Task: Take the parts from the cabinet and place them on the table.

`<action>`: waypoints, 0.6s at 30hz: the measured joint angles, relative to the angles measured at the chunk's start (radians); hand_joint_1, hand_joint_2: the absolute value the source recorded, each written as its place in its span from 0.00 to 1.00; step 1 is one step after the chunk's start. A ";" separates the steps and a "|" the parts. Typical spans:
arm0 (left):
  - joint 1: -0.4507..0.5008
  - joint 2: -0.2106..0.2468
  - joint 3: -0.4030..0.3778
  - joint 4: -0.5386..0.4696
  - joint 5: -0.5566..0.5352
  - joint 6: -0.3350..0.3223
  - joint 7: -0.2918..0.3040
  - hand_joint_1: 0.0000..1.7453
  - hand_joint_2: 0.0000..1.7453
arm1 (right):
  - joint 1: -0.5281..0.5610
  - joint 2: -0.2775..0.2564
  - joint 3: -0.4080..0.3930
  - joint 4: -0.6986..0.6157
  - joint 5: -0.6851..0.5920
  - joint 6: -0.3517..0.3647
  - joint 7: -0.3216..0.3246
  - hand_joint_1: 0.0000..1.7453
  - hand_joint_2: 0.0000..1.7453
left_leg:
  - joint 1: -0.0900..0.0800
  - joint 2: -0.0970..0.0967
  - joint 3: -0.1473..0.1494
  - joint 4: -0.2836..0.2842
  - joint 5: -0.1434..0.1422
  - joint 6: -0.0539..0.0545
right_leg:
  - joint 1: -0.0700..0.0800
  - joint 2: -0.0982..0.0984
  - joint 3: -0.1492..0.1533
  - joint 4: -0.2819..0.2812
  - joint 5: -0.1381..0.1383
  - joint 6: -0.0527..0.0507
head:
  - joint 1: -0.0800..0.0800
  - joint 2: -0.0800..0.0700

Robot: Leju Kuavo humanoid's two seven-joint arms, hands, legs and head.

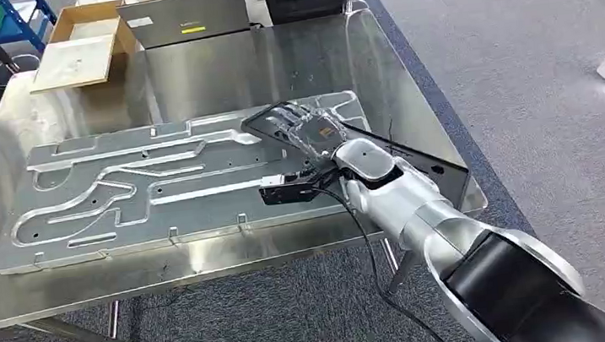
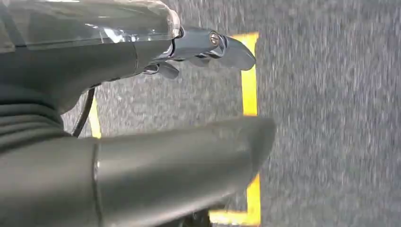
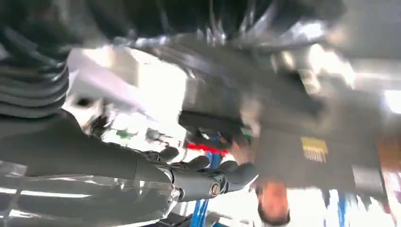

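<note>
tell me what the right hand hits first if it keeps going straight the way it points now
The right hand points away from the robot across the table. Bare steel lies ahead, then probably the grey case at the far edge, though depth is hard to judge.

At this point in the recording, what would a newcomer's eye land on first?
First, the large machined metal plate with winding grooves, lying flat across the steel table. Next, the right robot hand, stretched over the plate's right end where a flat black part lies slantwise towards the table's near right corner; whether it grips anything is unclear. An open cardboard box sits at the far left corner.
</note>
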 joint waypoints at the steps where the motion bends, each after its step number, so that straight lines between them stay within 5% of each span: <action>1: -0.001 -0.002 -0.004 0.000 -0.001 0.000 0.001 0.00 0.00 | 0.013 -0.005 -0.028 -0.043 -0.069 -0.052 -0.065 0.00 0.00 | 0.000 0.001 -0.014 0.037 -0.029 -0.003 | -0.002 0.001 0.002 -0.005 0.002 -0.008 | 0.000 0.000; 4: -0.004 -0.003 -0.013 0.000 0.000 0.005 0.005 0.00 0.00 | 0.069 -0.036 -0.095 -0.205 -0.167 -0.104 -0.131 0.00 0.00 | 0.004 0.001 -0.120 0.268 -0.135 -0.015 | -0.001 -0.002 0.001 -0.003 0.001 -0.009 | 0.000 0.000; 5: -0.003 -0.005 -0.016 0.000 0.000 0.005 0.005 0.00 0.00 | 0.082 -0.045 -0.107 -0.238 -0.171 -0.100 -0.128 0.00 0.00 | 0.005 0.001 -0.138 0.302 -0.139 -0.018 | -0.001 -0.003 0.001 -0.002 0.000 -0.009 | 0.000 0.000; 7: -0.002 -0.005 -0.019 0.000 0.000 0.005 0.006 0.00 0.00 | 0.109 -0.065 -0.133 -0.309 -0.177 -0.096 -0.125 0.00 0.00 | 0.010 0.002 -0.109 0.235 -0.080 -0.021 | -0.002 -0.002 0.001 0.003 -0.003 -0.006 | 0.000 0.000; 9: -0.005 -0.005 -0.021 0.000 0.001 0.006 0.005 0.00 0.00 | 0.130 -0.079 -0.149 -0.379 -0.180 -0.125 -0.140 0.00 0.00 | 0.015 0.003 -0.018 0.055 0.010 -0.022 | -0.007 0.001 0.000 0.017 -0.012 0.005 | 0.000 0.000; 10: -0.007 -0.006 -0.022 0.000 0.002 0.005 0.003 0.00 0.00 | 0.145 -0.088 -0.158 -0.418 -0.182 -0.152 -0.151 0.00 0.00 | 0.014 0.002 0.004 0.017 -0.009 -0.021 | -0.004 0.003 -0.003 0.021 -0.016 0.012 | 0.000 0.000; 15: 0.005 -0.010 -0.027 0.000 0.031 0.005 -0.027 0.00 0.00 | 0.308 -0.206 -0.208 -0.803 -0.184 -0.231 -0.161 0.00 0.00 | 0.013 -0.007 0.007 0.002 0.002 0.019 | -0.002 -0.001 -0.004 0.023 -0.023 0.038 | 0.000 0.000; 16: 0.008 -0.010 -0.027 0.000 0.044 0.002 -0.041 0.00 0.00 | 0.362 -0.239 -0.226 -0.893 -0.182 -0.257 -0.173 0.00 0.00 | 0.012 -0.007 0.007 0.002 0.003 0.025 | -0.003 -0.001 -0.011 0.049 -0.045 0.043 | 0.001 0.000; 18: 0.024 -0.010 -0.024 0.000 0.074 -0.005 -0.074 0.00 0.00 | 0.499 -0.294 -0.280 -1.099 -0.178 -0.319 -0.222 0.00 0.00 | 0.011 -0.009 0.007 0.002 0.000 0.037 | -0.004 0.000 -0.073 0.186 -0.125 0.052 | 0.001 0.000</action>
